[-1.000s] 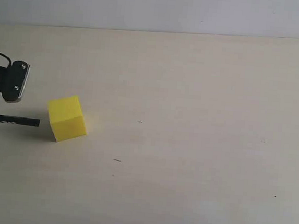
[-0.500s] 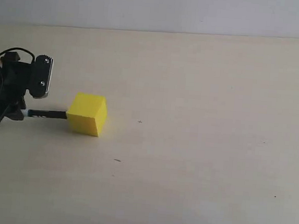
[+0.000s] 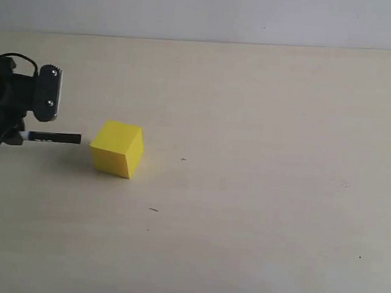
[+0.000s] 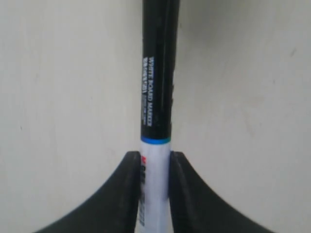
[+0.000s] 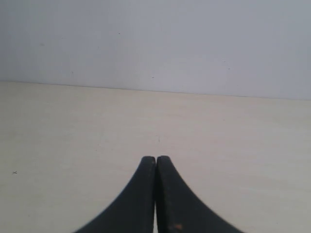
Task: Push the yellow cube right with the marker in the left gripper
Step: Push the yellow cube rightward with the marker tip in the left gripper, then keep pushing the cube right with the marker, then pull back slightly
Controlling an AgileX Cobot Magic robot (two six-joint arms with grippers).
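Observation:
The yellow cube rests on the pale table, left of centre in the exterior view. At the far left, my left gripper is shut on the marker, which points right with its black tip a small gap short of the cube's left face. In the left wrist view the marker runs out from between the black fingers, which clamp its white barrel; the cube is out of that view. My right gripper is shut on nothing above bare table, and does not show in the exterior view.
The pale table carries a few tiny dark specks to the right of the cube. A grey wall borders the table's far edge.
The marker first came right onto the cube, pushed it right and turned it. Since half a second ago the left gripper has drawn back left, opening a small gap between tip and cube.

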